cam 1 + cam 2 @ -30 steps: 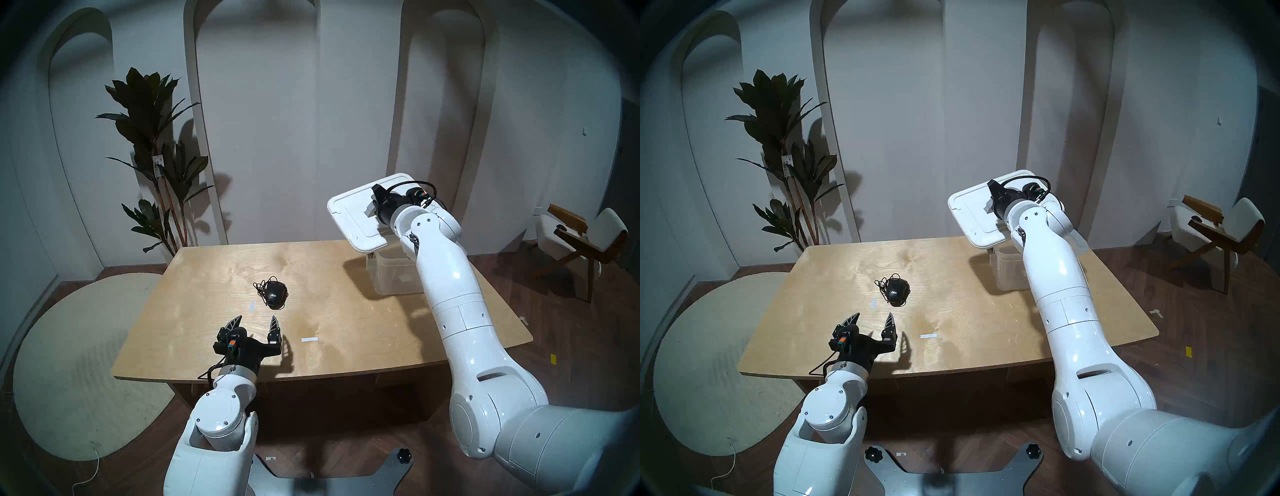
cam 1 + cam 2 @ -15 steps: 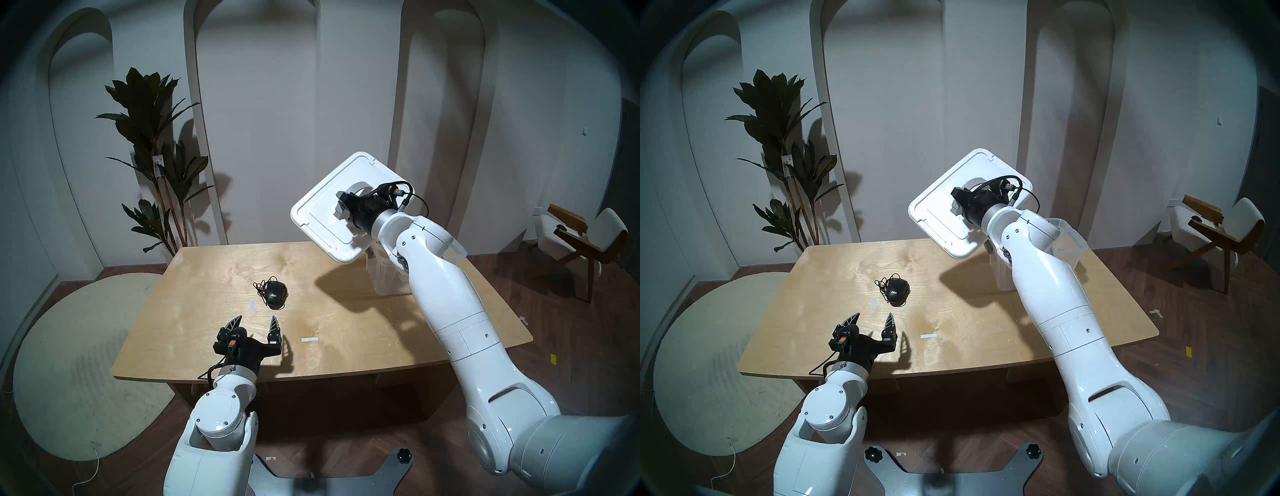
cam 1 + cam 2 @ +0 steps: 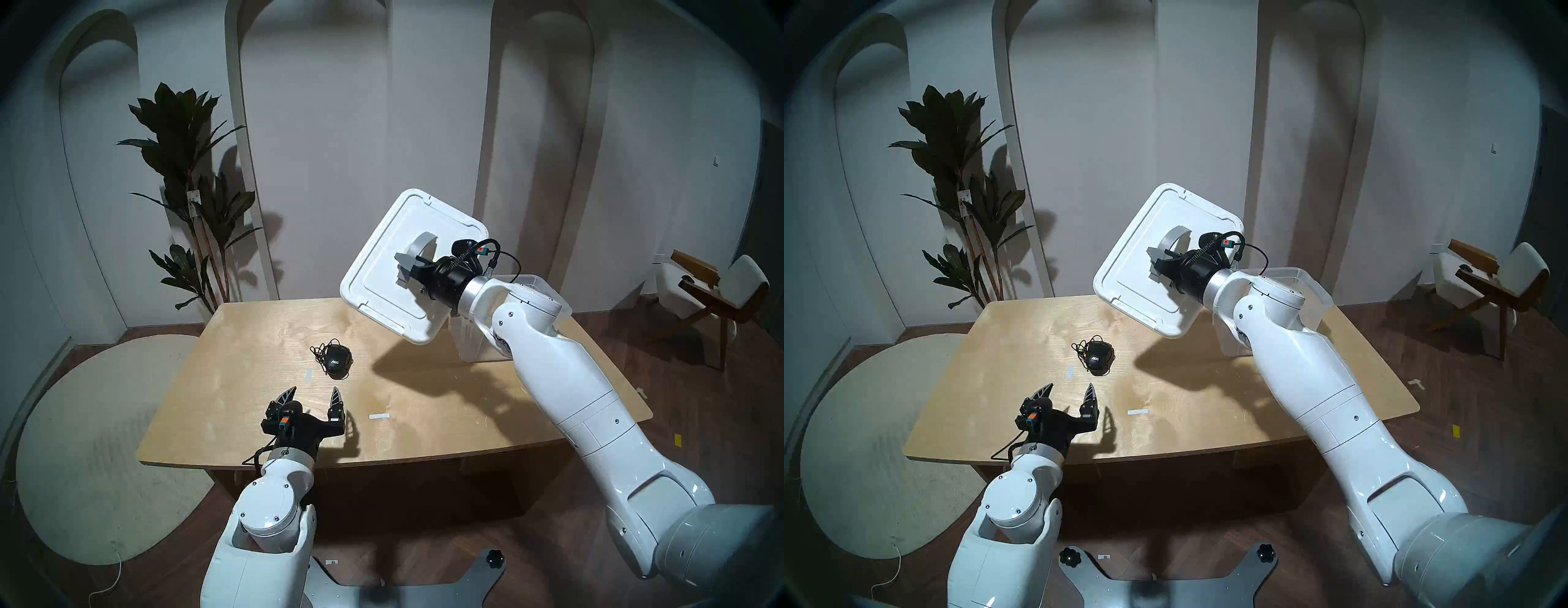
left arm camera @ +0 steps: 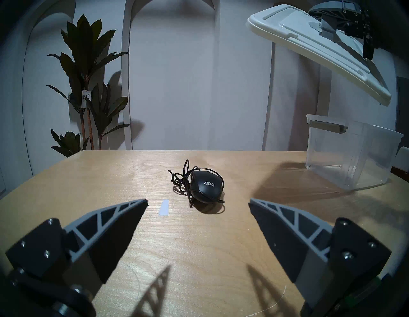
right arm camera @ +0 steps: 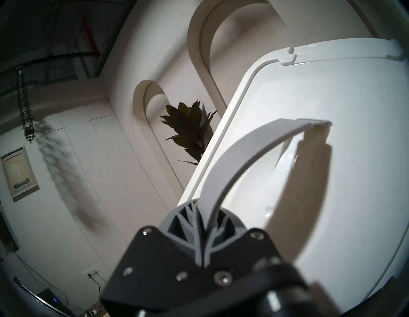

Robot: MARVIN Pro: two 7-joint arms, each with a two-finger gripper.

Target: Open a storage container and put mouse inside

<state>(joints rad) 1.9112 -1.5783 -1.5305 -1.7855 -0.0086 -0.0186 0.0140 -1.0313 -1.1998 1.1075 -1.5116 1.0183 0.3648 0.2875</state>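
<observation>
Black and rounded, lettered "AOC", the mouse (image 4: 205, 186) is seen at twelve o'clock of the spread left gripper (image 4: 198, 202), its thin cord apparently bunched at nine o'clock. The lid (image 3: 382, 271) is pinched by its handle (image 5: 250, 155) in the right gripper (image 5: 200, 223), at ten o'clock of the clear storage container (image 4: 347, 155).

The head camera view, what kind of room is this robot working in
Probably a staged living or lounge room rather than a factory floor: arched white wall panels, a tall potted plant, a round pale rug on wood flooring, and a wooden armchair beside the wooden table.
</observation>
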